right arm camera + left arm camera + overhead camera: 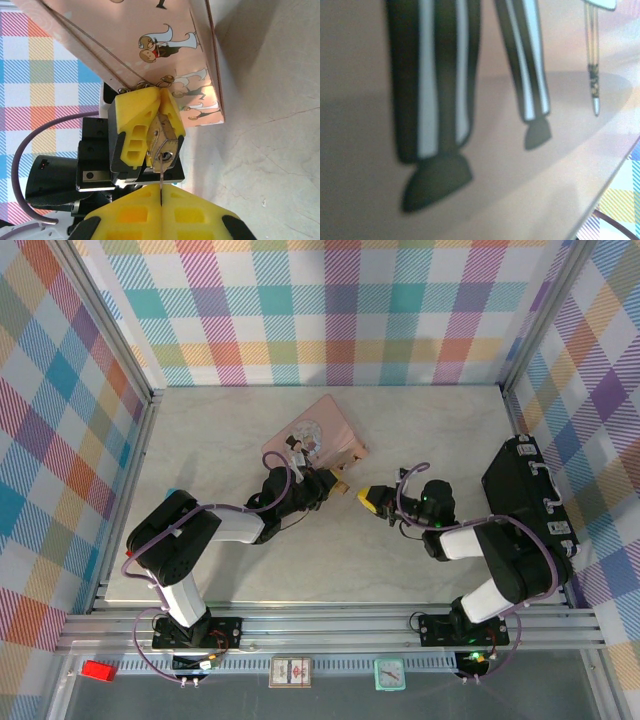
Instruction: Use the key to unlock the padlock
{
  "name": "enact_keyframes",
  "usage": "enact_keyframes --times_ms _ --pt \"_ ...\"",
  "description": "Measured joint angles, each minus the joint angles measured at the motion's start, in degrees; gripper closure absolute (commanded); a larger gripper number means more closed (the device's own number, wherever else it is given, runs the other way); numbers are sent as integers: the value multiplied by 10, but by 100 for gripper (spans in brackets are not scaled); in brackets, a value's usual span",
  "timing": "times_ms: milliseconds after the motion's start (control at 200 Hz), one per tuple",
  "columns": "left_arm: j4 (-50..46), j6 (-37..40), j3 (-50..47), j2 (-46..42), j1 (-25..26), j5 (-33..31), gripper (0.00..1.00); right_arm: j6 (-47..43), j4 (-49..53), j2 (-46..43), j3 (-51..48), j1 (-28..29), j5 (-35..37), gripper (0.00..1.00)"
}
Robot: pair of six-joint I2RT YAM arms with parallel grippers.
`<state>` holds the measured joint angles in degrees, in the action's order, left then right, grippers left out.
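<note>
In the right wrist view, the right gripper (161,197) has its yellow fingers pressed together on a thin metal key (161,178) — only the slim shaft shows, rising from between the fingertips. Its tip meets the keyhole of the small brass-gold padlock (164,142); how deep it sits cannot be told. The left gripper (156,122) is clenched on the padlock's body, above the pale marbled table (270,150). Just beyond lies the pink box with cartoon figures (165,35) — from above, both grippers face each other beside its near corner.
</note>
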<state>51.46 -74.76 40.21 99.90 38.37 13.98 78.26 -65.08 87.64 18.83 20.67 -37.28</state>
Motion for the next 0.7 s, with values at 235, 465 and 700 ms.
enact_keyframes --times_ms 235,465,700 --pt "2 -3 0 0 0 -1 96 7 -10 2 -5 6 9 100" --pt "4 -7 0 0 0 -4 96 10 -21 18 -5 8 19 100" --pt "-1 -10 0 -3 2 -10 96 19 -37 28 -12 12 29 100"
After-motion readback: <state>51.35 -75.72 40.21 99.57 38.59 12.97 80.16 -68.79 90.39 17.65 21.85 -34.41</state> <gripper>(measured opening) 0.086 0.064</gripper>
